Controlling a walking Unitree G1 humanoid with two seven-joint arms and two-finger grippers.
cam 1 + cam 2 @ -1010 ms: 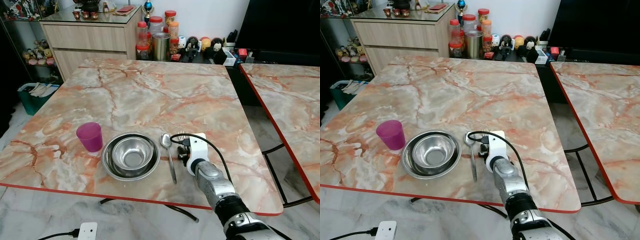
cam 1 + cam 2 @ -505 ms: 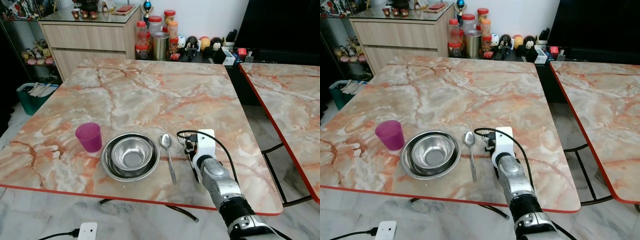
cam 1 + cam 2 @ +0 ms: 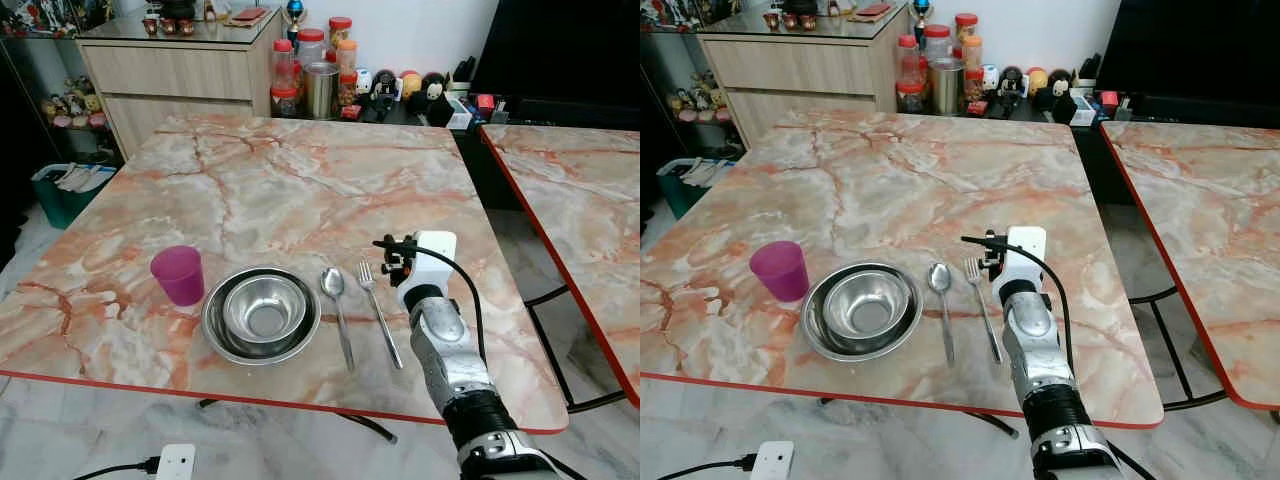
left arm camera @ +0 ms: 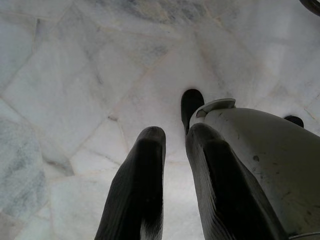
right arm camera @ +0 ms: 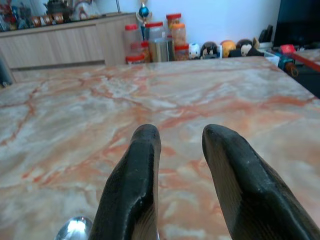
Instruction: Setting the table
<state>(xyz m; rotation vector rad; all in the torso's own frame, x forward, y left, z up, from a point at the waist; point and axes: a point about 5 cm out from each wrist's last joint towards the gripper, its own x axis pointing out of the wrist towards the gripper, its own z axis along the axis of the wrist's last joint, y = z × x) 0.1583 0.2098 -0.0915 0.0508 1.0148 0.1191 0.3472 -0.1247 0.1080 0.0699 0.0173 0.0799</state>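
Right gripper [image 5: 182, 165] parted, fork [image 3: 379, 311] beside spoon [image 3: 337, 310]

text: none legible | labels on red-lidded jars [image 3: 300, 62] behind marble table [image 3: 300, 180]: too small to read

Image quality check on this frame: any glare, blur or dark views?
Left eye view: sharp, evenly lit, soft glare inside the steel bowl. Right wrist view: right claw fingers blurred up close, far shelf jars soft. Left wrist view: dim and grey, left claw over pale floor tiles.
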